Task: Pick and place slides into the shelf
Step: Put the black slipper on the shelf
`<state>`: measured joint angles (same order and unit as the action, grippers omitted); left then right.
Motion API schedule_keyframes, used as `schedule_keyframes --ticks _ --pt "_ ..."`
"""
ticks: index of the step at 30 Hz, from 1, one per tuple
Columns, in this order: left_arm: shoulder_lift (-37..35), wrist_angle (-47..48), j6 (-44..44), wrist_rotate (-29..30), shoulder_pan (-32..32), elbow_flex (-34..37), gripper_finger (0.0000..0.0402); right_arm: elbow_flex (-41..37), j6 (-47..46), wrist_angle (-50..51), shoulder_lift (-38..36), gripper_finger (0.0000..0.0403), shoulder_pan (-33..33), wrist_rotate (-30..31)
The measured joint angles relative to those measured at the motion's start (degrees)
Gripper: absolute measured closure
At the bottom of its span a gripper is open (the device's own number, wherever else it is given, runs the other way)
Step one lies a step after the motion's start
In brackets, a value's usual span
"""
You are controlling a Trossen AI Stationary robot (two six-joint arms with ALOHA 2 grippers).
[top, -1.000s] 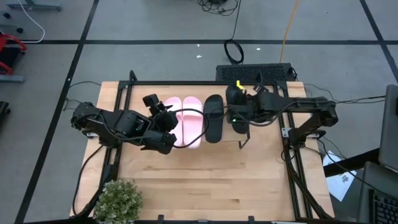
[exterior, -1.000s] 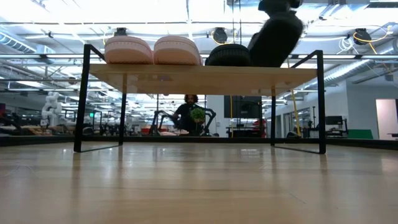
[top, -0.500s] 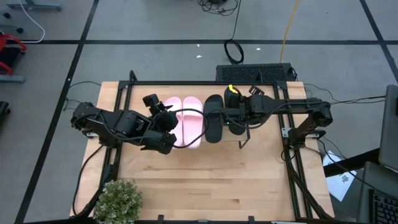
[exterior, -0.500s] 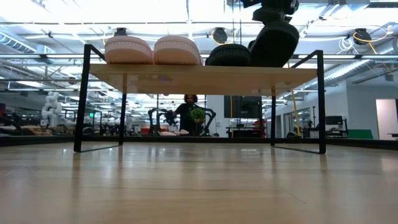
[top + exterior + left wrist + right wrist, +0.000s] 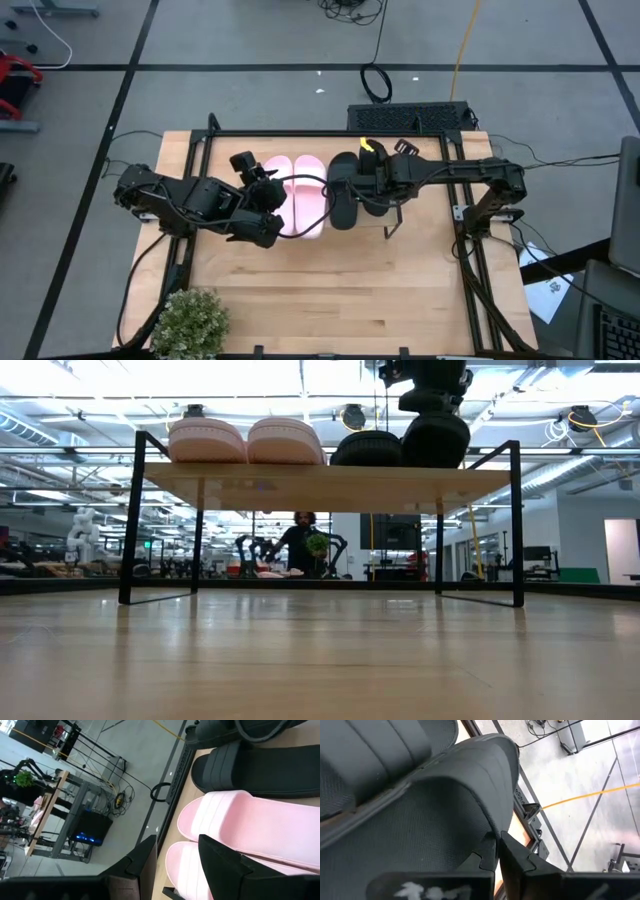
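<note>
The shelf point(image 5: 320, 476) carries two pink slides point(image 5: 296, 196) side by side, with one black slide point(image 5: 343, 192) lying to their right. A second black slide point(image 5: 372, 190) sits just right of that one, my right gripper point(image 5: 496, 854) shut on it. In the low view its heel point(image 5: 435, 442) is down at the shelf board; whether it touches the board I cannot tell. My left gripper point(image 5: 172, 862) hovers open over the near end of the left pink slide point(image 5: 200, 870) and touches nothing. My right gripper pinches the black slide at the edge of its wide strap point(image 5: 492, 827), close to where the strap joins the sole. Its fingers come slanting down from the table's right. The slide hangs under them, still tipped above the shelf board, beside the other black slide.
A potted plant point(image 5: 190, 322) stands at the table's near left corner. Bare shelf board point(image 5: 485, 476) lies right of the held slide. A black unit point(image 5: 410, 115) sits on the floor behind the table. A person point(image 5: 300, 542) shows far off in the room.
My right gripper has carried the black slide down and toward the table's left, up against the other black slide. The slide was tipped up steeply above the shelf; now it has sunk lower and hangs less steeply tipped.
</note>
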<state>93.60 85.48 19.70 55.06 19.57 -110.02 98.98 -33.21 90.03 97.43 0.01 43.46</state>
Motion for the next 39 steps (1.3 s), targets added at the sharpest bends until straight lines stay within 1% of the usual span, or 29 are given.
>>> schedule_keyframes --ticks 6,8,15,23,33,37,39 --pt "0.0 0.0 0.0 -0.1 0.0 0.0 0.0249 0.0 0.1 0.0 0.3 0.0403 0.1 -0.2" --pt "0.0 0.0 0.0 -0.1 0.0 0.0 0.0249 0.0 0.5 0.1 0.7 0.0403 0.1 -1.2" --pt "0.0 0.0 -0.3 -0.2 0.0 0.0 0.0249 0.1 2.3 0.1 3.6 0.0403 0.2 -2.6" --pt "0.0 0.0 -0.5 -0.4 0.0 0.0 0.0249 0.1 2.9 0.1 3.2 0.0403 1.6 -2.4" --pt "0.0 0.0 -0.5 -0.8 0.0 0.0 0.0249 0.0 7.5 0.0 2.7 0.0403 2.0 -1.2" --pt "0.0 0.0 -0.5 -0.8 0.0 0.0 0.0249 0.0 9.1 -0.1 2.6 0.0403 2.0 0.4" --pt "0.0 0.0 -0.5 -0.8 0.0 0.0 0.0249 0.0 9.4 -0.1 2.4 0.0403 2.0 0.0"
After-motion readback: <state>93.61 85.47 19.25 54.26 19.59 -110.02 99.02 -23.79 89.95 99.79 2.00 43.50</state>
